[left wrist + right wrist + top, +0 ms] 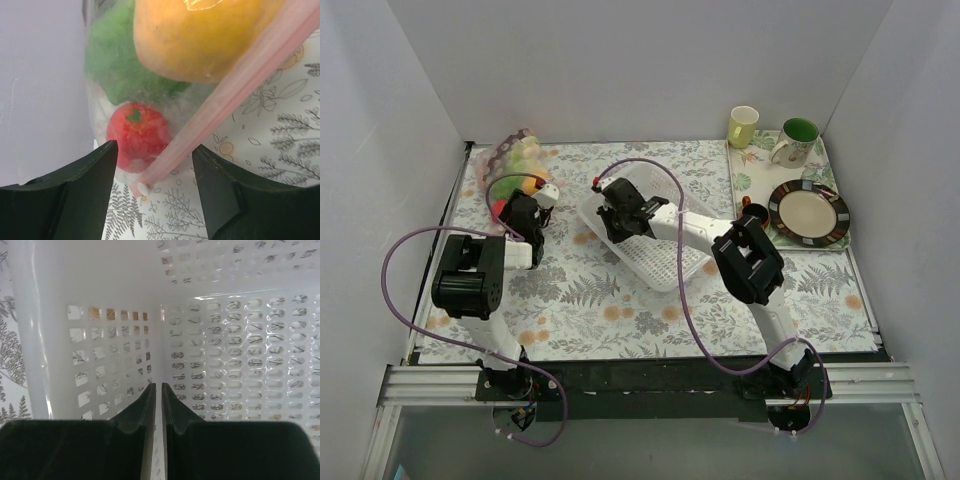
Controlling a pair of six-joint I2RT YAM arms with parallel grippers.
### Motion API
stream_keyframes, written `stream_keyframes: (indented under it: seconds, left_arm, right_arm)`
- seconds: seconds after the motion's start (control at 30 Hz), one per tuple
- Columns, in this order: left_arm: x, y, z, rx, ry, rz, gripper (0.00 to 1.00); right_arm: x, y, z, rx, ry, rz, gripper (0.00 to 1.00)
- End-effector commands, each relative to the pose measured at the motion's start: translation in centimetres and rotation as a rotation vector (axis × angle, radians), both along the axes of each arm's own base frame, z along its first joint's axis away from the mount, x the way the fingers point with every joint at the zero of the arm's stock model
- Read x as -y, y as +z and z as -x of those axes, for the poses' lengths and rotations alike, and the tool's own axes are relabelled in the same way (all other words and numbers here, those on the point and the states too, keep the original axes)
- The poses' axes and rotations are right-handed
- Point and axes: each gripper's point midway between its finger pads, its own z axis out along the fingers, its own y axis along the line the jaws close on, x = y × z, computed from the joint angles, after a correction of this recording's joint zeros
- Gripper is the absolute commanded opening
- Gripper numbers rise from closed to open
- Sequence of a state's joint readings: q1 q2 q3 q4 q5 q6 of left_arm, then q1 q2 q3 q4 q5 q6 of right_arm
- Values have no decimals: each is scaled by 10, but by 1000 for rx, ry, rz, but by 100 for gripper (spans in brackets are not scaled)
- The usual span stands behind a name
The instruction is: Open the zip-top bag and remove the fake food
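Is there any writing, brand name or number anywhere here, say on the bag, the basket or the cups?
No readable text anywhere in these views.
The bag has a plain pink zip strip and a brown band with pale dots. The basket, yellow mug, white mug, plate and tablecloth show plain colour or patterns, no letters.

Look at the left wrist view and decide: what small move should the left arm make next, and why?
Probably close the left gripper on the pink zip strip. Its jaws stand open on either side of the strip's end, the zip-top bag looks sealed, and the fake food is all inside it.
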State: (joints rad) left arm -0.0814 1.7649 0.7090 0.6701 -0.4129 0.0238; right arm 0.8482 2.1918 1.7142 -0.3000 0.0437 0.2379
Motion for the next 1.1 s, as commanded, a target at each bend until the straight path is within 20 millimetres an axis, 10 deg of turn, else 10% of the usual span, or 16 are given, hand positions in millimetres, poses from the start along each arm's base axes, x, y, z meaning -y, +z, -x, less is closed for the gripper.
stream_keyframes:
  seconds: [0.0, 0.23, 0.53, 0.7, 0.83, 1.07]
  left_arm:
    - [-6, 31, -14, 146, 22, -67, 56]
    - [-5, 26, -16, 159, 15, -67, 0]
    - [12, 52, -10, 96, -60, 21, 0]
    - [41, 125, -18, 119, -167, 198, 0]
    - [72, 154, -8, 34, -298, 316, 0]
    - [104, 166, 1, -34, -428, 430, 0]
  right_arm:
    - [-21, 30, 26, 20, 102, -79, 15]
    - [-7, 13, 77, -47, 197, -48, 6]
    - [54, -18, 163, -176, 269, 33, 1]
    - [87, -21, 203, -198, 309, 79, 1]
    - [126, -18, 193, -124, 208, 201, 2]
    - [158, 9, 127, 3, 7, 328, 34]
